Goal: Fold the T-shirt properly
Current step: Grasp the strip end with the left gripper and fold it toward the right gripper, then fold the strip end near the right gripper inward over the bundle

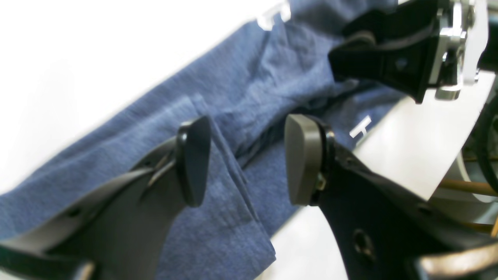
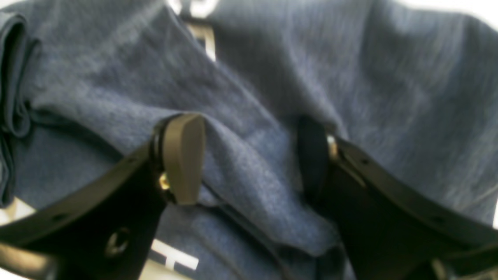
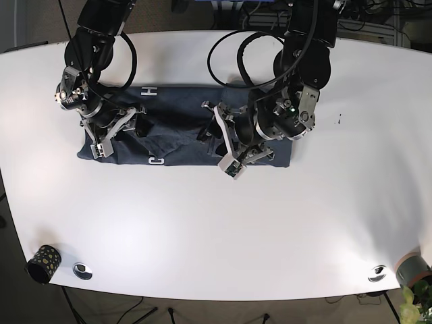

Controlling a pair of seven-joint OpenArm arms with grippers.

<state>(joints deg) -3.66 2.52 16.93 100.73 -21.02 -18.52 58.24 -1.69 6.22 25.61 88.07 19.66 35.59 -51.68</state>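
Observation:
The blue T-shirt with white letters lies as a long, rumpled strip across the white table. My left gripper is open, with its fingers on either side of a folded seam of the shirt near its middle; in the base view it sits at the strip's centre. My right gripper is open, and a raised ridge of the shirt runs between its jaws. In the base view it is at the strip's left end. It also shows in the left wrist view, at the top right.
A dark dotted cup and a metal disc sit at the front left. Another disc and a grey pot sit at the front right. Black cables loop over the table's back.

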